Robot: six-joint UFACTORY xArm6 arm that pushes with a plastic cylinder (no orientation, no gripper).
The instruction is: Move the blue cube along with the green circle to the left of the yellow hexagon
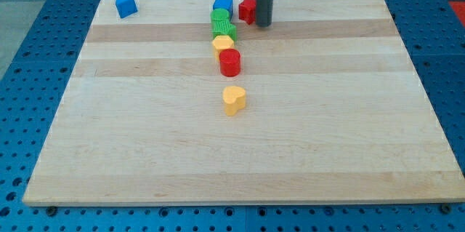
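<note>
A blue cube (223, 4) sits near the board's top edge, at the head of a column of blocks. Right below it is a green circle (219, 17), then another green block (224, 30), then the yellow hexagon (223, 42), all touching or nearly so. A red cylinder (230, 62) stands just below the hexagon. My tip (263, 24) is at the view's top centre, right of the column, touching or just beside a red block (248, 10) that lies between it and the blue cube.
A yellow heart-shaped block (234, 100) lies alone below the column. A second blue block (126, 5) sits at the board's top left corner. The wooden board (145, 137) rests on a blue perforated table.
</note>
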